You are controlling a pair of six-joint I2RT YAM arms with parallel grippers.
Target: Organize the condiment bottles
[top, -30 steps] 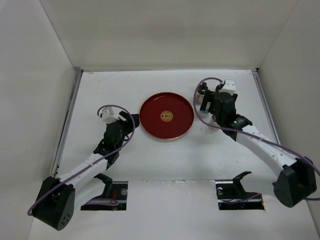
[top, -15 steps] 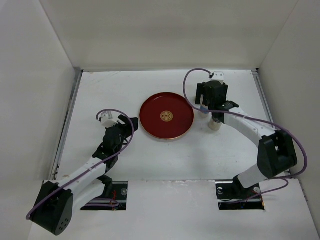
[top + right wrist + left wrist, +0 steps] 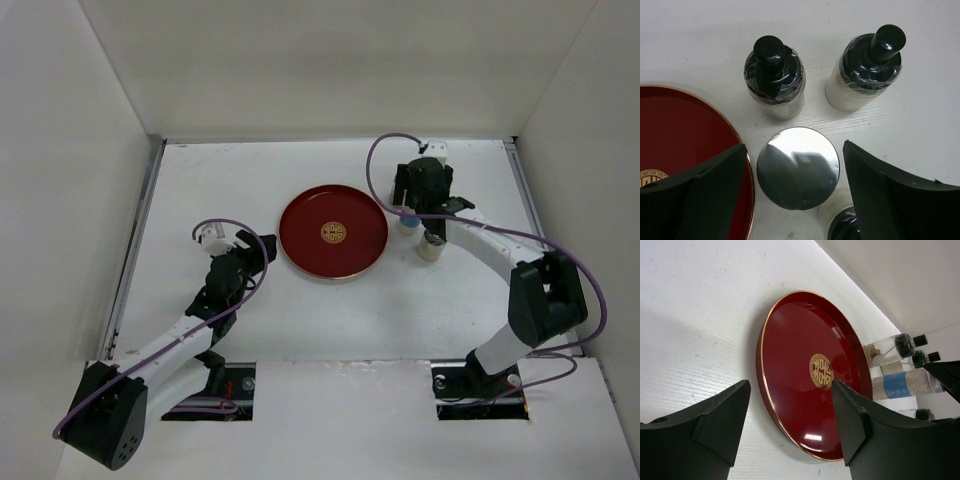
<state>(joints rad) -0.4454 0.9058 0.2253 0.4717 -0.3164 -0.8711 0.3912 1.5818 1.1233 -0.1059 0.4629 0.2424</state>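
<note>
- Two grippers, both gaping. The right gripper (image 3: 794, 147) is holding its fingers (image 3: 715, 192) wide apart and pinching nothing.
- Those fingers are flanking the silver-capped bottle (image 3: 798, 167), one on each side, with a gap showing between each and the cap.
- That bottle is standing upright just beside the right rim of the red tray (image 3: 300, 228). Its blue label is showing in the left wrist view.
- On its far side, the tray-side black-capped bottle (image 3: 774, 75) and the outer black-capped bottle (image 3: 867, 67) are standing upright side by side, apart from each other. Clear film is wrapping both caps.
- A fourth bottle (image 3: 432, 247), beige with a dark cap, is sitting just on the near side of the silver-capped one. The right wrist view is cutting most of it off.
- The whole cluster is sitting in the far-right part of the tabletop (image 3: 230, 180), between the tray and the right edge.
- The left gripper (image 3: 790, 390) is also spread and gripping nothing. It is hanging low just left of the tray and pointing at it.
- The tray is lying flat around mid-table, slightly toward the far edge.
</note>
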